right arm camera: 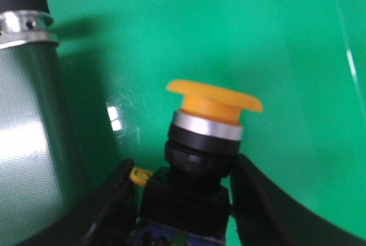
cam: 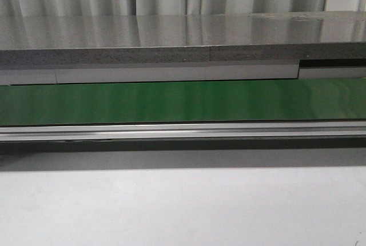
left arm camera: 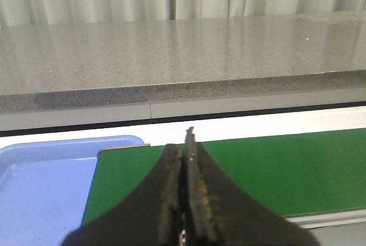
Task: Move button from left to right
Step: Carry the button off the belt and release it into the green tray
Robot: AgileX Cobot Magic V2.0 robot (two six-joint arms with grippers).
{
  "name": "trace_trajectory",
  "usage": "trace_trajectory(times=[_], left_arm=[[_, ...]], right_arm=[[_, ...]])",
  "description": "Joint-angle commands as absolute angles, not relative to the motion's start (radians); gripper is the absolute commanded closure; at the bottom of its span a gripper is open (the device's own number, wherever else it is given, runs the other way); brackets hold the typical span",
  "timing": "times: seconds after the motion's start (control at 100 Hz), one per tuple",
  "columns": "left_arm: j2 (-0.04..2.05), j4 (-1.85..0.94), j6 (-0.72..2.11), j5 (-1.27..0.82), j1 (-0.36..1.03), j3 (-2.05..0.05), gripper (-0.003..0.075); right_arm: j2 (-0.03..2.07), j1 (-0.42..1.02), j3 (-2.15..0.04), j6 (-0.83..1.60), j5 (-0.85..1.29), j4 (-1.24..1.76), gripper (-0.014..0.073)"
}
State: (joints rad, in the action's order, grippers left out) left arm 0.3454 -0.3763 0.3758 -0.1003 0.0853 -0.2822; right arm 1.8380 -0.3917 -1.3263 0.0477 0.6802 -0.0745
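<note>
Right pincer [right arm camera: 184, 200] around button [right arm camera: 200, 160], yellow cap away from fingers

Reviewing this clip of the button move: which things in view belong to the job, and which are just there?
Part of the job:
- button, yellow cap, black body
- right gripper, fingers either side of the button's body
- left gripper, shut, holding nothing

Just there:
- green belt
- blue tray
- grey counter
- silver cylinder
</note>
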Motion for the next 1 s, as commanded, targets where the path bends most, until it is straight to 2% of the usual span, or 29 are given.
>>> trace_trajectory(times=[0.0, 0.52, 0.61, 0.85, 0.99], left_arm=[[0.35, -0.386, 0.373, -0.02, 0.096, -0.31, 0.0739], [0.35, -0.386, 0.373, -0.02, 0.096, -0.31, 0.0739], [0.35, -0.386, 0.373, -0.02, 0.096, -0.31, 0.0739], [0.35, -0.386, 0.373, -0.02, 0.096, -0.31, 0.0739], [0.35, -0.386, 0.373, -0.02, 0.096, -0.31, 0.0739]], right_arm=[[1.813, -0.398, -1.358, 0.057, 0.638, -0.074, 0.0494], [1.848, -0.398, -1.358, 0.058, 0.653, -0.041, 0.0487], [1.848, -0.398, -1.358, 0.058, 0.66, -0.037, 0.0428], [1.848, -0.398, -1.358, 0.058, 0.66, -0.025, 0.017], [1.848, -0.398, -1.358, 0.058, 0.66, -0.025, 0.0132]])
